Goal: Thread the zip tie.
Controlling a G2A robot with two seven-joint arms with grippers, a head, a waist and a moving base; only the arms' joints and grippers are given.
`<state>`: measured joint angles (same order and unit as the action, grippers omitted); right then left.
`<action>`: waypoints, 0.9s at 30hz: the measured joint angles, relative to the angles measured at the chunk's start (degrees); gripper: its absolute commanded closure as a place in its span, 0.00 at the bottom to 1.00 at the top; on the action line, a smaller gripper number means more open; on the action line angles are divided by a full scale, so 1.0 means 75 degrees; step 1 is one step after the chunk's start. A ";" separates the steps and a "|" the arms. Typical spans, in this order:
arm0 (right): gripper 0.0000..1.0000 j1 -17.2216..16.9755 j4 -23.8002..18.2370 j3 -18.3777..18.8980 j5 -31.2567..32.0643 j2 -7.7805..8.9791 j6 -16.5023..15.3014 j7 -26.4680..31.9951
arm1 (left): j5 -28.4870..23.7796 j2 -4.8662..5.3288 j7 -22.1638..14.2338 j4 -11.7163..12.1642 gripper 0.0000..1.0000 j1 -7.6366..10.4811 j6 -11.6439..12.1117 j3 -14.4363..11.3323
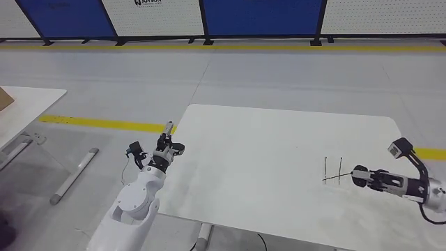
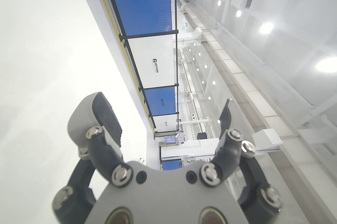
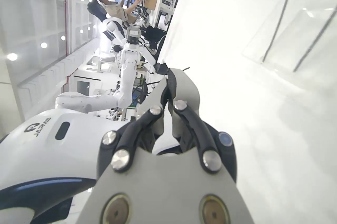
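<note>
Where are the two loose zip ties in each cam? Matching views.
Top view: two zip ties side by side on the right of the table, near the right gripper holding a third zip tie.
Left wrist view: tiny dark marks at the far table edge, possibly them; too small to tell.
Right wrist view: side by side in clear plastic.
Shared landmark: the white table.

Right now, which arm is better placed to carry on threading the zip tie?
Right. The right fingers pinch a zip tie beside two spare ties; the left fingers are open, across the table.
</note>
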<state>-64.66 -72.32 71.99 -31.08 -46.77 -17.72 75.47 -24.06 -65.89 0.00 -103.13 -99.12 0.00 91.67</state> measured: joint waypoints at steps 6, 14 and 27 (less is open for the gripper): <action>1.00 0.0404 -0.0817 -0.1086 -0.0432 -0.0459 -0.0231 -0.1469 | 0.0000 0.0000 0.0000 0.0000 0.00 0.0000 0.0000 0.0000; 1.00 0.1283 -0.0313 -0.2363 -0.0197 -0.0959 0.0130 -0.2284 | 0.0000 0.0000 0.0000 0.0000 0.00 0.0000 0.0000 0.0000; 1.00 0.1005 -0.0264 -0.2210 -0.0816 -0.1050 -0.0166 -0.2957 | 0.0021 -0.0005 -0.0033 -0.0031 0.00 0.0022 0.0015 -0.0042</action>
<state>-57.12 -74.30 55.42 -37.20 -54.64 -18.97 53.29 -23.90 -65.92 -0.25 -103.37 -98.95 0.11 91.36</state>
